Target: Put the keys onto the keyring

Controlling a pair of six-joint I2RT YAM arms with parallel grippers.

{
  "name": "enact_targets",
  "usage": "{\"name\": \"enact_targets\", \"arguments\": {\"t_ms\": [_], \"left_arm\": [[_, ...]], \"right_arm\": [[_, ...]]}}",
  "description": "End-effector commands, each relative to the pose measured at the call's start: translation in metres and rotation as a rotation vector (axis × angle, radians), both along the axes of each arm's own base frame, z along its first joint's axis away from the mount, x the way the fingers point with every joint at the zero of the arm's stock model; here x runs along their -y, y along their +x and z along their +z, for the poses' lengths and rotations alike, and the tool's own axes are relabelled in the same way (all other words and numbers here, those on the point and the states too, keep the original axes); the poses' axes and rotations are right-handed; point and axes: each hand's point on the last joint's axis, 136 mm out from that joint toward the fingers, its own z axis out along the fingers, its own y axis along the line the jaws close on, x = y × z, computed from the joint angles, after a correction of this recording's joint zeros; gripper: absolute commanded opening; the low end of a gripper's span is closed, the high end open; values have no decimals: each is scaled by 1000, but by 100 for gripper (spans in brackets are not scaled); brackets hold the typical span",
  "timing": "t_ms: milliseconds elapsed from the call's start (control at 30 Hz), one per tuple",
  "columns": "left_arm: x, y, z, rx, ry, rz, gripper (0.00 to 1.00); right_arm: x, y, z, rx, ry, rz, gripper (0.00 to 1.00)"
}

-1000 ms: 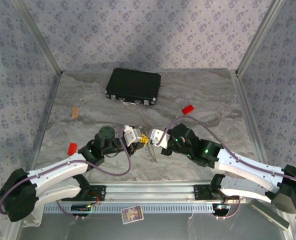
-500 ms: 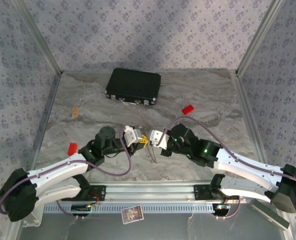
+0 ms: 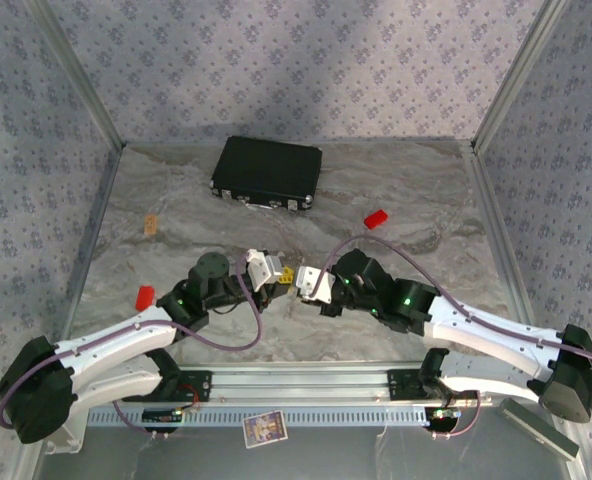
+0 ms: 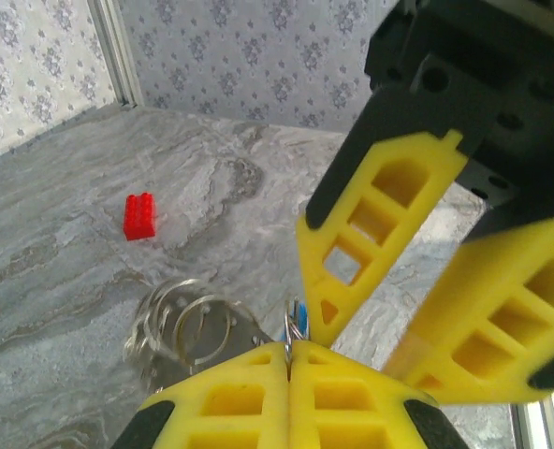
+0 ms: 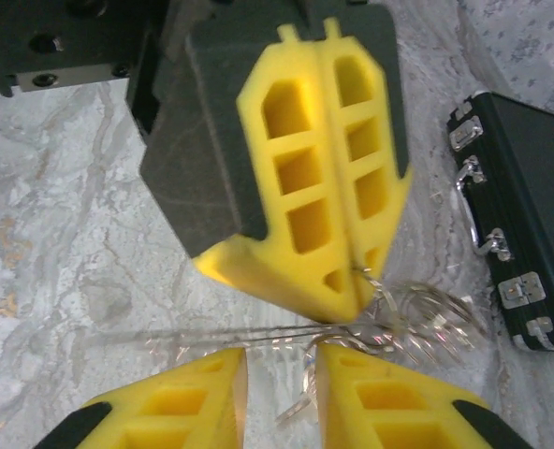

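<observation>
1. The top external camera is fixed high behind both arm bases. It looks down and forward over the whole bench, far from the left end effector and right end effector, which meet mid-frame.
2. The left wrist camera sits just behind the left end effector. It looks along the fingers at the right end effector, which is very near, with a red block farther ahead and off to one side.
3. The right wrist camera sits behind the right end effector and faces the left end effector head-on at close range. A black case lies beyond.
4. Both wrist views share the meeting point, seen from opposite sides, with the keyring pinched at the left end effector's tips.
</observation>
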Motion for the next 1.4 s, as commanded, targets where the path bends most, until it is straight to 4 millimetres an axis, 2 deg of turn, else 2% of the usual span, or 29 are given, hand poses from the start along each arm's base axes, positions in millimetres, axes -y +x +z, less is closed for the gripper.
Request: {"name": "enact_targets", "arguments": {"t_ms": [0, 100, 200, 367, 700, 933, 1133, 1367], "left_arm": [[5, 2, 33, 63, -90, -2, 0], [5, 2, 32, 70, -86, -6, 0], [6, 1, 32, 82, -84, -18, 0], [10, -6, 31, 110, -93, -70, 0], [17, -15, 32, 128, -97, -150, 0], [19, -21, 33, 144, -95, -189, 0], [17, -23, 33, 162, -97, -195, 0], [18, -26, 36, 180, -99, -215, 0]], "right_arm": [[4, -13, 1, -48, 19, 40, 31], [13, -14, 5, -80, 51, 21, 35], [24, -8, 19, -83, 151, -24, 35], [36, -2, 29, -111, 297, -48, 35], [30, 0, 16, -106, 297, -11, 37], [22, -8, 6, -163, 256, 44, 37], [19, -12, 3, -170, 226, 64, 27], [13, -15, 9, -160, 190, 90, 6]]}}
